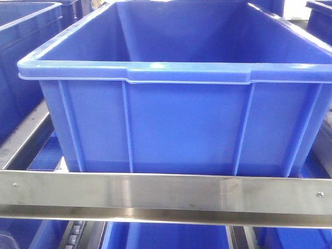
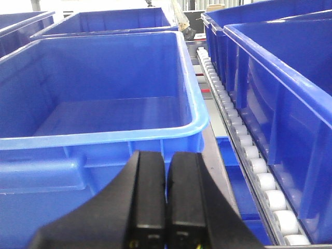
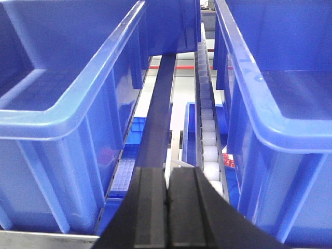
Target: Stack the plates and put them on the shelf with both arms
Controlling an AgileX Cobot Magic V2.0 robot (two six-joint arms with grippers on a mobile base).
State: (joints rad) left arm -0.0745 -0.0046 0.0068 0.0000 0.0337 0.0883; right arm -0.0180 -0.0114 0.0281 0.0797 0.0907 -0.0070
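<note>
The plates are out of view in every frame. The shelf shows as a shiny steel front rail (image 1: 166, 193) under a big blue crate (image 1: 176, 88). My left gripper (image 2: 166, 158) is shut with nothing between its black fingers; it hangs just in front of the near rim of an empty blue crate (image 2: 104, 119). My right gripper (image 3: 168, 175) is also shut and empty. It points down the gap between two blue crates, over a dark rail (image 3: 158, 109) and a row of white rollers (image 3: 207, 129).
Blue crates stand left (image 3: 62, 93) and right (image 3: 280, 93) of the right gripper. A white roller track (image 2: 249, 155) runs beside the left gripper's crate, with another crate (image 2: 290, 93) to its right. More blue bins sit on the tier below (image 1: 176, 236).
</note>
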